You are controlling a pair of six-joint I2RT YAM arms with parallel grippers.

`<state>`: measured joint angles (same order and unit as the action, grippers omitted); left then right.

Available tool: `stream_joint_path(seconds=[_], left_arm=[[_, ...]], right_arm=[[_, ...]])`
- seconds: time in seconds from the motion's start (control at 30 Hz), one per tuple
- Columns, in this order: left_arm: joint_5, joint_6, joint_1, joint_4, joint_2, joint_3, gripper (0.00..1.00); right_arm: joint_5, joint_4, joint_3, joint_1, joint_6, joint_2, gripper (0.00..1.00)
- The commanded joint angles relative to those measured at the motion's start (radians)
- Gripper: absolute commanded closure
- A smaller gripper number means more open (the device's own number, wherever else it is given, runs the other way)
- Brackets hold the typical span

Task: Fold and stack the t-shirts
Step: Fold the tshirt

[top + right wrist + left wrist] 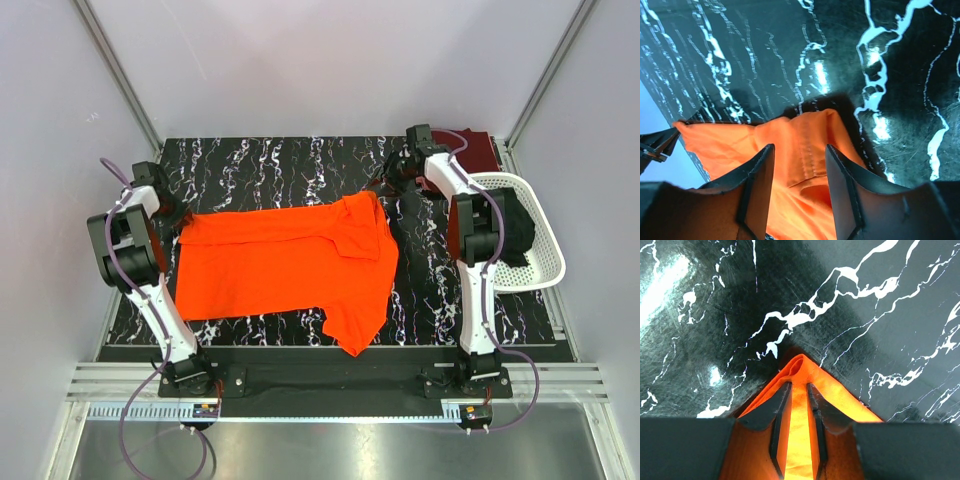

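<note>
The orange t-shirt lies spread across the black marble table, with one sleeve hanging toward the near edge. My left gripper is slightly open at its far-left corner; in the left wrist view the jaws stand slightly apart around a fold of orange cloth. My right gripper is open over the shirt's far-right corner; in the right wrist view the fingers straddle a stitched hem of the orange cloth without closing on it. The maroon t-shirt lies at the back right corner. The black t-shirt lies in the basket.
A white perforated basket stands at the right edge of the table, beside the right arm. Grey walls and metal frame posts enclose the table on three sides.
</note>
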<state>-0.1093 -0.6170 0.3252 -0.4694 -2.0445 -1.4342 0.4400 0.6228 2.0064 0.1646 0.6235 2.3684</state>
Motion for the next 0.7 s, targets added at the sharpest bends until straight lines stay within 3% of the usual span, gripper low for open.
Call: stream_joint_path(seconds=[0.0,0.23,0.37,0.6,0.67], left_arm=[[-0.003,-0.015,0.003,-0.043,-0.025,-0.025,0.76],[0.017,-0.035,0.003,-0.112,-0.066,-0.089,0.76],[0.028,-0.059,0.003,-0.175,-0.095,-0.138,0.76],[0.065,-0.092,0.002,-0.305,-0.166,-0.253,0.77],[0.069,-0.099,0.002,-0.337,-0.181,-0.288,0.77]], right_arm=[[0.017,-0.012,-0.005,0.006,0.009,0.014,0.48],[0.046,-0.017,-0.015,0.006,0.001,0.029,0.48],[0.042,-0.023,-0.011,0.004,0.013,0.038,0.55],[-0.043,-0.014,-0.009,-0.010,0.010,-0.011,0.95],[-0.108,-0.005,-0.029,-0.014,0.007,-0.070,0.99]])
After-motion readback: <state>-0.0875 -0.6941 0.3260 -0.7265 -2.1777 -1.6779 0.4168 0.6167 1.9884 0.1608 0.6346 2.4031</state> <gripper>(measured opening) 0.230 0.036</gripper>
